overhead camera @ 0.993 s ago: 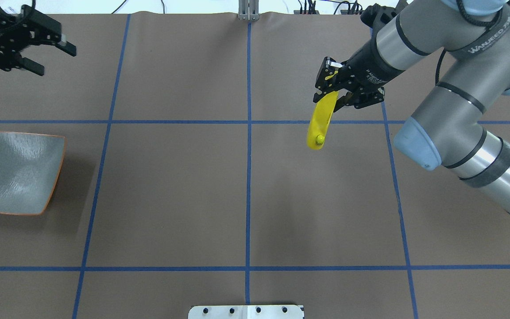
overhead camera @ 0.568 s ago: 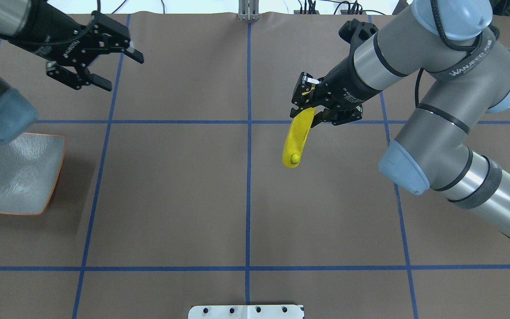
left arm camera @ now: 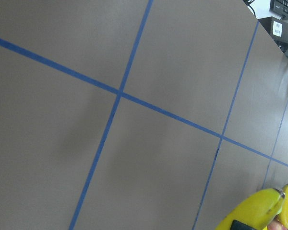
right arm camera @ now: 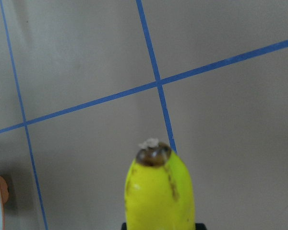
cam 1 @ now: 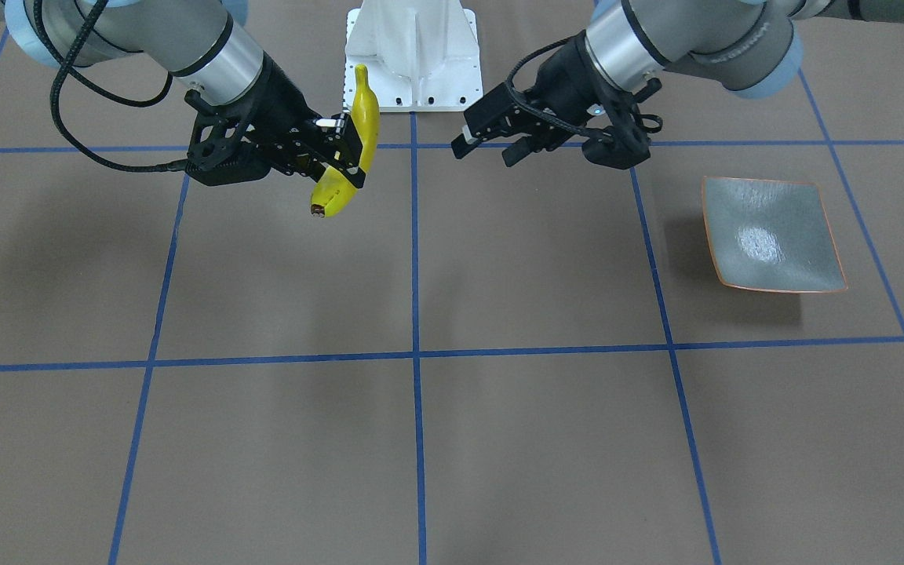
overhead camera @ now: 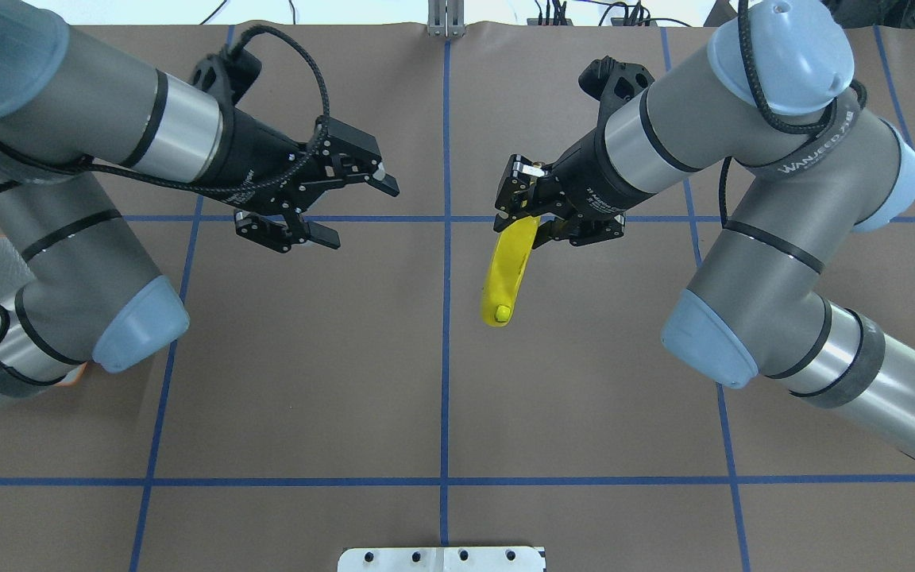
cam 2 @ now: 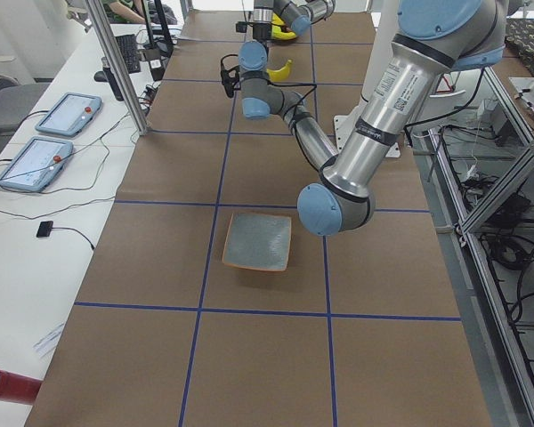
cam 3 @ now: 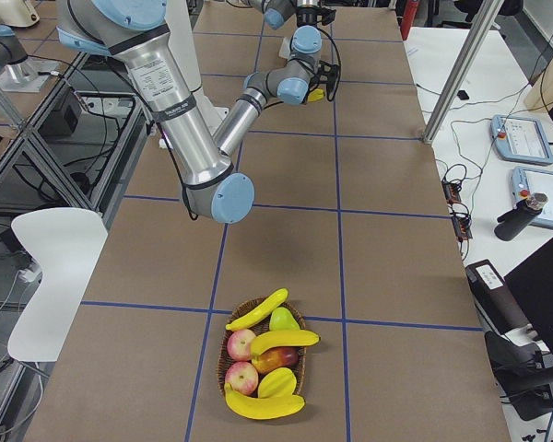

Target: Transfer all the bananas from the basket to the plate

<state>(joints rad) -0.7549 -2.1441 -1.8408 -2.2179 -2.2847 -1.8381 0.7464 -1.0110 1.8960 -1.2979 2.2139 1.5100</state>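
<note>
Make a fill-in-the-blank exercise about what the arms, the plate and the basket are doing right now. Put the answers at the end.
1. The right gripper is shut on a ____.
2. The left gripper holds nothing, and its jaws are ____.
3. The plate is ____, with no fruit on it.
4. Besides yellow fruit, the basket holds red ____.

Missing words: banana; open; empty; apples.

Four bananas (overhead camera: 505, 266), one plate (cam 1: 770, 235), one basket (cam 3: 220, 361)
</note>
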